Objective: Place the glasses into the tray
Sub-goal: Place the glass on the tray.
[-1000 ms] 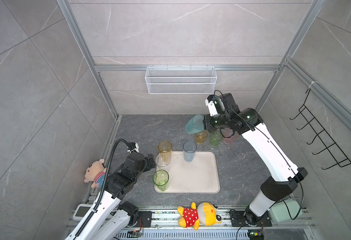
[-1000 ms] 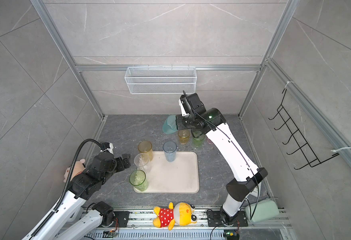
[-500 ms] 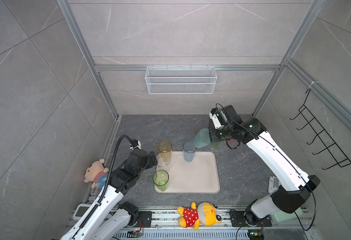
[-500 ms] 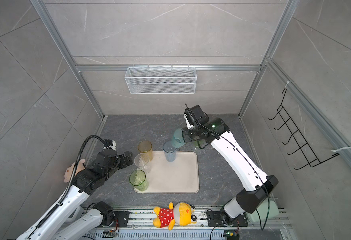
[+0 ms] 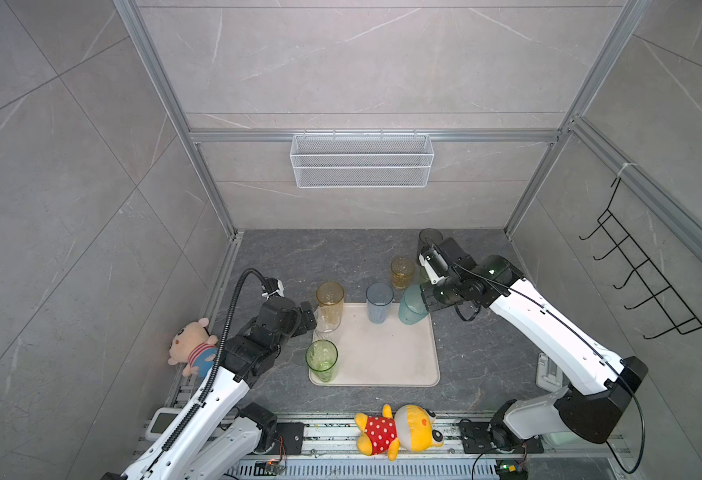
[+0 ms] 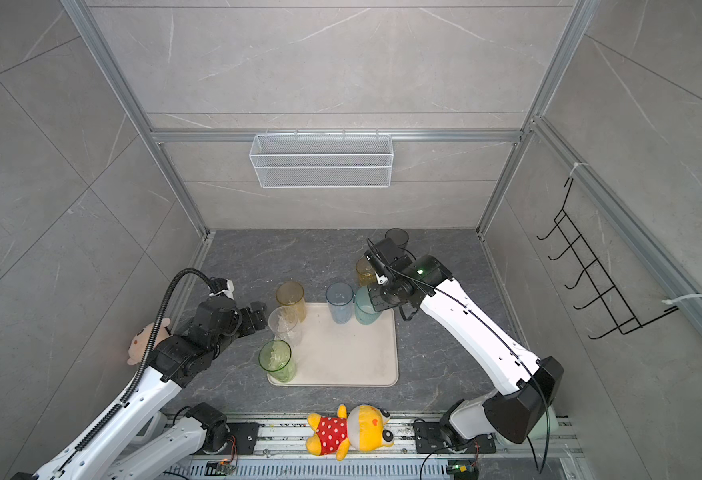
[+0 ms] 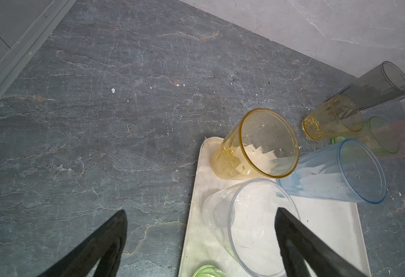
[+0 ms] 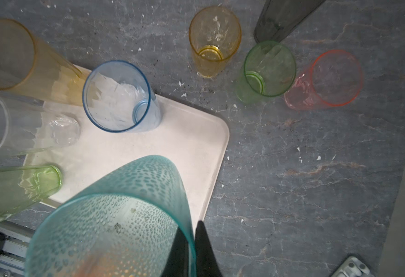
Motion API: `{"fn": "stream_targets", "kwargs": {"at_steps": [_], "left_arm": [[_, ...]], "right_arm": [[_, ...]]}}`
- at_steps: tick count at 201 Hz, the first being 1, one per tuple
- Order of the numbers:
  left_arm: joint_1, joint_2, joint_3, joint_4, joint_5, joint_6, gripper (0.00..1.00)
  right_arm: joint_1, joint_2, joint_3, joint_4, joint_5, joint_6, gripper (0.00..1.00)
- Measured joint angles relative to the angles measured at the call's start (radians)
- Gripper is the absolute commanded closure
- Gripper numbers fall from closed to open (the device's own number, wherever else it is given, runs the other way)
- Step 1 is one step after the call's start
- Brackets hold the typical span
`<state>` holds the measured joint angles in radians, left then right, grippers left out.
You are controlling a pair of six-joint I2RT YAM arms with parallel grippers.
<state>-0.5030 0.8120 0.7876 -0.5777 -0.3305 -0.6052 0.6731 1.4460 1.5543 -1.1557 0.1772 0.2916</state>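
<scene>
Left gripper [image 7: 200, 211] gapes empty close by the clear tumbler [image 7: 244, 227]; right gripper [image 8: 191, 249] is clamped on the rim of the teal tumbler [image 8: 124, 211], 1 finger inside and 1 outside.
On the tray [image 5: 382, 353] stand, from the left, the amber tumbler [image 5: 330, 296], the clear one and the near green tumbler [image 5: 321, 359], then the pale blue tumbler [image 5: 379, 301]. The teal one hangs tilted over the far right corner, just right of the blue; whether its base touches I cannot tell. To finish well, I judge: level it, keep it off the blue glass and inside the low rim, lower until the base sits flat, then let go and draw the inner finger straight up so the cup does not tip. The yellow tumbler [image 8: 214, 40], far green tumbler [image 8: 266, 69], pink tumbler [image 8: 328, 79] and smoke-grey tumbler [image 8: 280, 19] wait off the tray at far right.
</scene>
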Motion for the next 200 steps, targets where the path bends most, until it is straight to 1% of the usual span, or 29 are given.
{"fn": "stream_targets", "kwargs": {"at_steps": [47,101,142,200], "left_arm": [[0.000,-0.013,0.000,0.000,0.000,0.000,0.04],[0.000,-0.029,0.000,-0.001,0.000,0.000,0.04],[0.000,-0.039,-0.001,-0.001,0.000,0.000,0.04],[0.000,-0.057,-0.001,-0.005,-0.001,0.000,0.04]], "right_arm": [[0.061,0.000,-0.093,0.031,0.020,0.030,1.00],[0.100,0.012,-0.172,0.113,0.017,0.087,1.00],[0.130,0.068,-0.224,0.186,0.013,0.133,1.00],[0.186,0.148,-0.228,0.249,0.011,0.162,1.00]]}}
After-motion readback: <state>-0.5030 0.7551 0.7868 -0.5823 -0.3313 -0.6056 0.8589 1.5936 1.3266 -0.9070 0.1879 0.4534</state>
